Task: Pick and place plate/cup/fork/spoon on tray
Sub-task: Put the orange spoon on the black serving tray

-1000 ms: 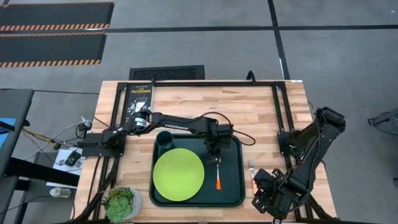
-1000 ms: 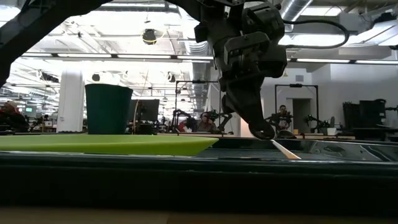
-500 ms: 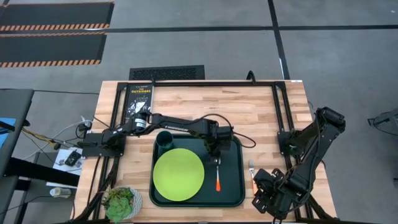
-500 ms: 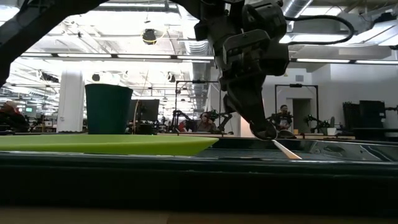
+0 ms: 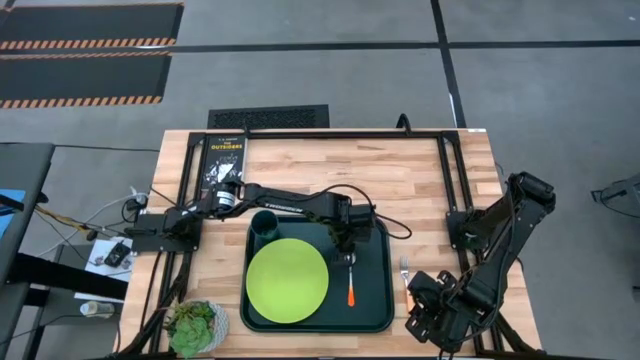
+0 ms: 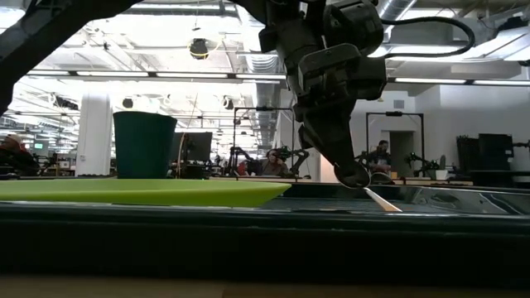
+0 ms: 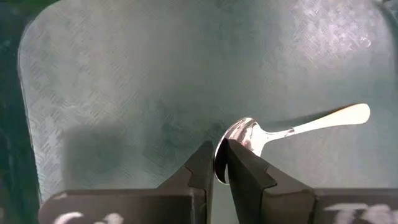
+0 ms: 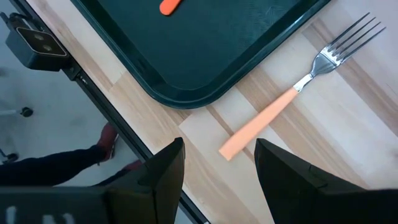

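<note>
The dark green tray [image 5: 375, 300] lies at the table's near middle. On it are the lime-green plate [image 5: 287, 281] and, at its far left corner, the teal cup [image 5: 265, 224]. My left gripper [image 5: 347, 248] is down over the tray's right part, shut on the spoon [image 7: 249, 134], whose red-orange handle [image 5: 351, 293] points toward the near edge. The fork [image 5: 405, 270] lies flat on the wood just right of the tray, and it also shows in the right wrist view [image 8: 292, 99]. My right gripper [image 8: 217, 174] hovers open near the table's near right corner, touching nothing. My left gripper pinches the rim of the spoon's metal bowl [image 7: 222, 149] between its two fingers, coming from above and pointing down. The bowl end is raised a little off the tray. The neck [image 6: 381, 199] slants down from the fingertips, and the handle lies toward the tray floor.
A black book [image 5: 222, 160] lies at the far left corner. A small bowl of green leaves [image 5: 195, 325] stands at the near left corner. Black frame rails [image 5: 450, 170] run along the table's sides and far edge. Bare wood shows between the tray and the far edge.
</note>
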`<state>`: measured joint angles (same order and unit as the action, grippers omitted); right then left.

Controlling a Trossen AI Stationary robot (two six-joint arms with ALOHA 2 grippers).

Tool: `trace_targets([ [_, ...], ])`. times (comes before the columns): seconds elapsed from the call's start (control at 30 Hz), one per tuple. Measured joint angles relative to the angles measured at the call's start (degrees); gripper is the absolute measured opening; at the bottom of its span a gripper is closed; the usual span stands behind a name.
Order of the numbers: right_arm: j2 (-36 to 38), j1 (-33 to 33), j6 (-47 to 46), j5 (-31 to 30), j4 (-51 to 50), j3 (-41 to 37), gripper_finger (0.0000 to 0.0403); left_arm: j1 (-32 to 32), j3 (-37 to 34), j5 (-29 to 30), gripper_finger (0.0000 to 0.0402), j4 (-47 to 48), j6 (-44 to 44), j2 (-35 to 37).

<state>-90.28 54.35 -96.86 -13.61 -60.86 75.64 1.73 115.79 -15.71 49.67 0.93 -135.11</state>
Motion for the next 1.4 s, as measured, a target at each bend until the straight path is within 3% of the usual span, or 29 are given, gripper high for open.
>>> trace_targets([
  [1.4, 0.0, -0.1, -0.2, 0.0, 0.0, 0.0, 0.0216, 0.2, -0.7, 0.5, 0.0027, -0.5, -1.0, -0.1],
])
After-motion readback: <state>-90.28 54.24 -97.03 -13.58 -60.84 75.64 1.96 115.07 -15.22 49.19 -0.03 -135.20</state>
